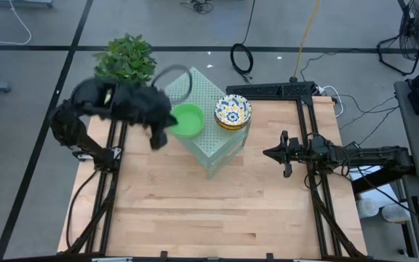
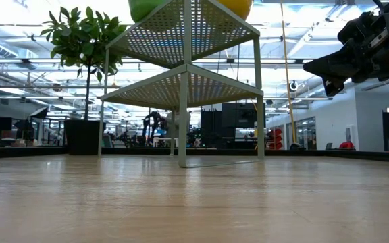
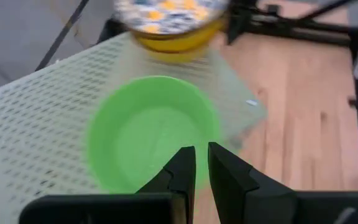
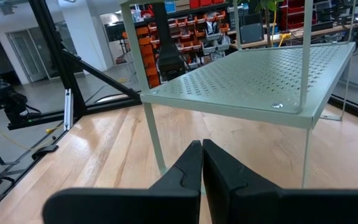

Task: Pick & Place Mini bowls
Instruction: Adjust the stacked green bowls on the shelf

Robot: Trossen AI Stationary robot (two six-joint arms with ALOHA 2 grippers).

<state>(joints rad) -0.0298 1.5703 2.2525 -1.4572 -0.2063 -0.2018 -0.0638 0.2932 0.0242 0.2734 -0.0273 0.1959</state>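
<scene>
- Two bowl stacks on the perforated box (image 1: 211, 138): green bowl (image 1: 188, 119), floral bowls (image 1: 233, 111).
- Left gripper (image 3: 196, 168) slightly open beside green bowl, holding nothing.
- Right gripper (image 1: 271, 153) clenched, well apart.

My wooden worktop (image 1: 217, 211) stands on a grey floor (image 1: 35, 145) marked with dark lines and strewn with cables (image 1: 242, 58). A leafy potted plant (image 1: 126, 60) sits at its far corner. A fan (image 1: 415, 33) stands to one side. Beyond, I see bright ceiling lights (image 2: 302, 40) and orange storage bins (image 4: 185, 28).

wooden table (image 1: 195, 211) | carries pale green perforated box (image 1: 217, 149)
</scene>
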